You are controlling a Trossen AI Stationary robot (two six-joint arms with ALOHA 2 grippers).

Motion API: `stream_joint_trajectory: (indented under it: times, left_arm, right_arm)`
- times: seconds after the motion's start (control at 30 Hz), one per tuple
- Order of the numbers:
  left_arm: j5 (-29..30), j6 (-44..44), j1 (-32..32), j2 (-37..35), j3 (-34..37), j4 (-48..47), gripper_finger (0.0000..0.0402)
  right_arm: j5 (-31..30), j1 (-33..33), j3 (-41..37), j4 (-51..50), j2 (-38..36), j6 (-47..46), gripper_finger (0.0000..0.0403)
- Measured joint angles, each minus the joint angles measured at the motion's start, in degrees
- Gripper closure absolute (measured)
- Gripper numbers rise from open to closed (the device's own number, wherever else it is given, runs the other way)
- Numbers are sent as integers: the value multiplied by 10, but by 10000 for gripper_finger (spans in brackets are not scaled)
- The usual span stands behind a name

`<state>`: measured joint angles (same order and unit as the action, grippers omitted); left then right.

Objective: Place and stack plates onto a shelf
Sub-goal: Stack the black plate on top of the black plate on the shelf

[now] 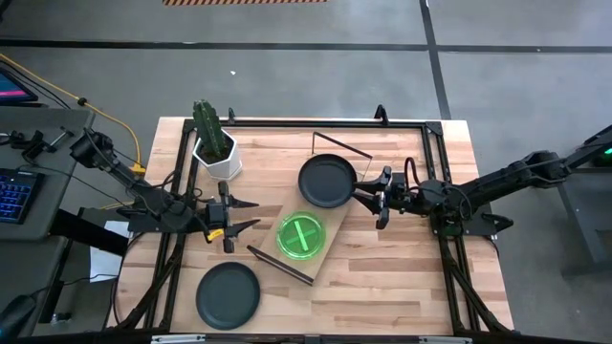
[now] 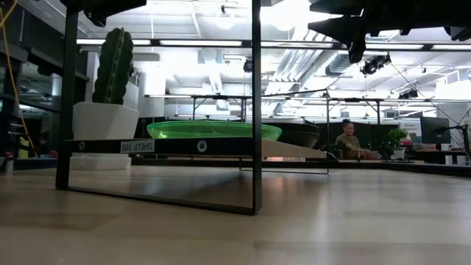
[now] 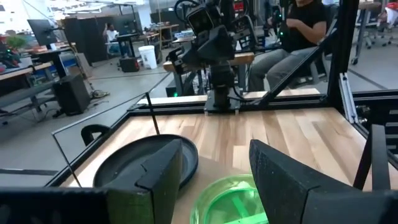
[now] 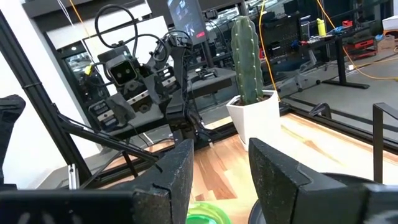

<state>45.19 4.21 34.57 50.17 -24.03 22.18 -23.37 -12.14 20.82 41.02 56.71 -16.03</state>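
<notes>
The light-wood shelf (image 1: 323,250) stands slantwise in the middle of the table on thin black legs. One black plate (image 1: 326,182) rests flat on its far half and a green plate (image 1: 300,235) on its near half. Another black plate (image 1: 229,294) lies on the table near the front edge. My left gripper (image 1: 251,216) is open and hovers left of the green plate (image 3: 231,200). My right gripper (image 1: 368,199) is open, just right of the black plate on the shelf. Neither touches anything. In the low view the green plate (image 2: 213,130) sits on the shelf (image 2: 169,146).
A white pot with a cactus (image 1: 216,143) stands left of the shelf's far end. A black frame (image 1: 435,182) runs around the table's edges. A person (image 3: 298,25) sits beyond the table. There is bare wood (image 1: 402,277) to the right of the shelf.
</notes>
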Motion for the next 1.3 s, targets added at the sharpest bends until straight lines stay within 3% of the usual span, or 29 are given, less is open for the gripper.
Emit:
stream_joint_trajectory:
  times: [1.3]
  left_arm:
    - [-18, -21, 0, 1, 0, -14, 225]
  right_arm:
    - [23, 0, 0, -29, 0, -2, 263]
